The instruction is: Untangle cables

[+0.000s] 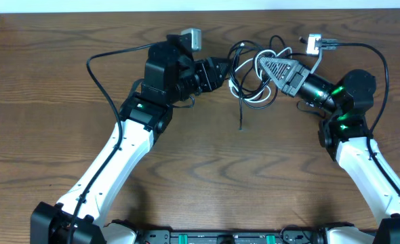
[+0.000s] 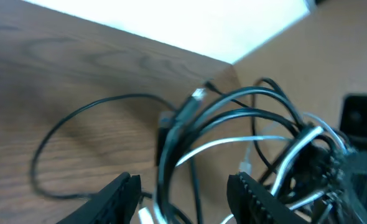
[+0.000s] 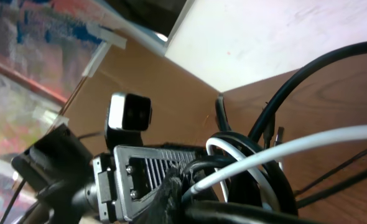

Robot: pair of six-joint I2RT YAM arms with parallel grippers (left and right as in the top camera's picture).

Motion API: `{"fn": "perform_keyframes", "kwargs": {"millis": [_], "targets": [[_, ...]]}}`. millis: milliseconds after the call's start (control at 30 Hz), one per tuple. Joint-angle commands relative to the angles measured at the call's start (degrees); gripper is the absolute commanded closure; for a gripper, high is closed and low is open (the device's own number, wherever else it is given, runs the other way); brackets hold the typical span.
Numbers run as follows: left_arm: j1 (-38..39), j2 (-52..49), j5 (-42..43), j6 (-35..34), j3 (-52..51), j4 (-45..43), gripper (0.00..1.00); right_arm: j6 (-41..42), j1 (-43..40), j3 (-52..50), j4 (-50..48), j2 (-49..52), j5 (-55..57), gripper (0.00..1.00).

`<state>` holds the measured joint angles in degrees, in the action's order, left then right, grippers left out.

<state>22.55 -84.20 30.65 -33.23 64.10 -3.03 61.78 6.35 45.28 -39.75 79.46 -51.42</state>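
Surface: brown wood grain, matt.
Cables: a knot of thin, round, flexible cords is seen near the middle of the surface's far edge, between the two arms.
Black cords: smooth and glossy, bent into overlapping loops.
White cord: a single smooth strand, threaded through the black loops.
Loose end: one black cord is laid out straight from the knot toward the near edge.
Left gripper: black ridged jaws are held spread, with cords running between them, unpinched.
Right gripper: jaws are pressed together and wrapped in loops; whether a cord is pinched cannot be told.
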Motion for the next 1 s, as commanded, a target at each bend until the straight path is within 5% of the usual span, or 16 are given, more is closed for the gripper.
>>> {"fn": "perform_keyframes", "kwargs": {"millis": [0, 433, 467, 567, 967], "targets": [[-0.24, -0.02, 4.35, 8.68, -0.11, -0.15, 0.50, -1.38, 0.90, 0.90, -0.59, -0.70, -3.65, 0.99], [-0.24, -0.02, 1.95, 15.65, -0.11, 0.57, 0.50, 1.22, 1.75, 0.90, -3.58, -0.70, -6.38, 0.99], [-0.24, -0.02, 0.66, 15.65, -0.11, 0.63, 0.55, 1.22, 1.77, 0.90, -3.63, -0.70, -6.47, 0.99], [-0.24, -0.02, -0.90, 15.61, -0.11, 0.59, 0.92, 1.14, 1.79, 0.90, -3.48, -0.70, -6.84, 0.99], [-1.73, 2.27, 0.28, 2.14, -0.11, -6.47, 0.92, -13.51, 1.73, 0.90, 10.10, -0.70, -5.11, 0.99]]}}
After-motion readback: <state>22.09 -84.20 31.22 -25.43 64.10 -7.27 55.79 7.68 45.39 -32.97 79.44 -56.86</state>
